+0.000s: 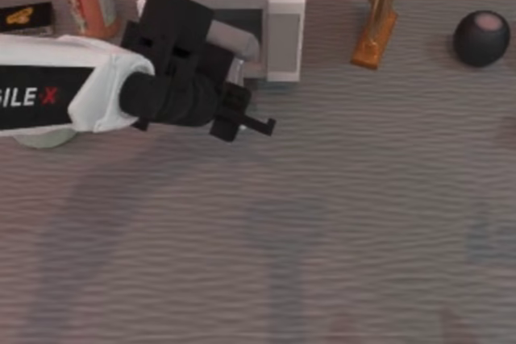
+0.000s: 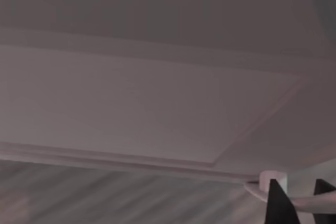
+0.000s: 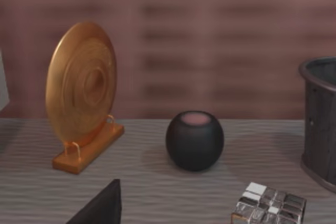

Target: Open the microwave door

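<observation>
Left hand at the microwave door handle.
The left hand [image 1: 251, 121] sits at the front of the microwave [image 1: 242, 6], far left-centre of the tabletop [image 1: 363, 215]; fingers slightly apart, straddling the pale handle [image 2: 294, 195] of the microwave door [image 2: 136, 114]. Right hand unseen from above.

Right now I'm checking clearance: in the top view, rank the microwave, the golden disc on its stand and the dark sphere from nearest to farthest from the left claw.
1. microwave, just behind the left claw.
2. golden disc, right of the microwave.
3. dark sphere, far right.
</observation>
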